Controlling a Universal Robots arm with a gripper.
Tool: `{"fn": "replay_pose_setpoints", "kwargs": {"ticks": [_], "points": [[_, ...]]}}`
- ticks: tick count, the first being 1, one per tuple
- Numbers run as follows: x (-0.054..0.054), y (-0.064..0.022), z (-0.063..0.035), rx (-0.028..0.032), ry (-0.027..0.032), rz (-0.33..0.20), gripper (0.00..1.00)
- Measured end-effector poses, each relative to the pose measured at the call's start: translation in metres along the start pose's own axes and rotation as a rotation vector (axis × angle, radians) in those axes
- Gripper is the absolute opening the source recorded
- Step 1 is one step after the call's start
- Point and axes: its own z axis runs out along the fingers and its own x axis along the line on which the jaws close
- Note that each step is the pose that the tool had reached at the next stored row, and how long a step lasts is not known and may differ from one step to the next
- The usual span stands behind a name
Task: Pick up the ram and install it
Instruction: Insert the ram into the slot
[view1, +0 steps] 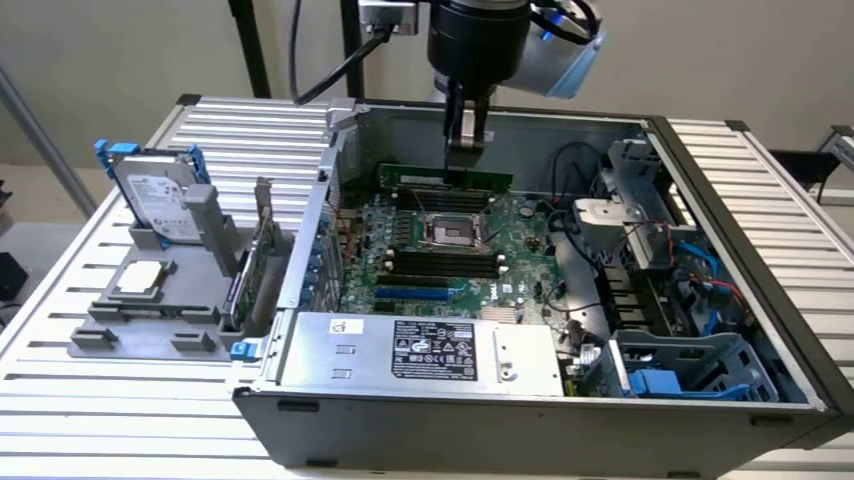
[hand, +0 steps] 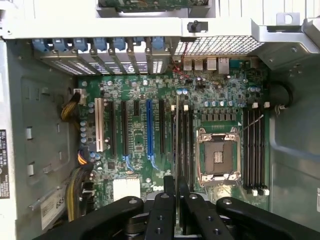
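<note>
The ram (view1: 443, 178), a long thin green stick, hangs level inside the open computer case (view1: 747, 200), above the far part of the motherboard (view1: 400, 285). My gripper (view1: 462, 158) comes straight down from above and is shut on the stick's top edge near its middle. In the wrist view the ram (hand: 176, 135) is edge-on, running away from my gripper (hand: 176, 192) over the black memory slots (hand: 187, 150) beside the CPU socket (hand: 218, 157). It is above the board, not seated in a slot.
More black memory slots (view1: 434, 262) lie nearer the power supply (view1: 427, 350). Cables and a drive cage (view1: 674, 365) fill the exterior view's right of the case. Outside, on the exterior view's left, a fixture holds a hard drive (view1: 160, 195) and an expansion card (view1: 260, 265).
</note>
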Motion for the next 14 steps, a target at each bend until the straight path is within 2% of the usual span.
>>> {"fn": "replay_pose_setpoints", "kwargs": {"ticks": [2, 6, 14], "points": [[-0.007, 0.0009, 0.0039, 0.0001, 0.0004, 0.0, 0.13], [-0.015, 0.0015, 0.0118, 0.0001, 0.0004, -0.002, 0.13], [-0.017, 0.0013, 0.0264, -0.0008, 0.0035, -0.024, 0.13]]}}
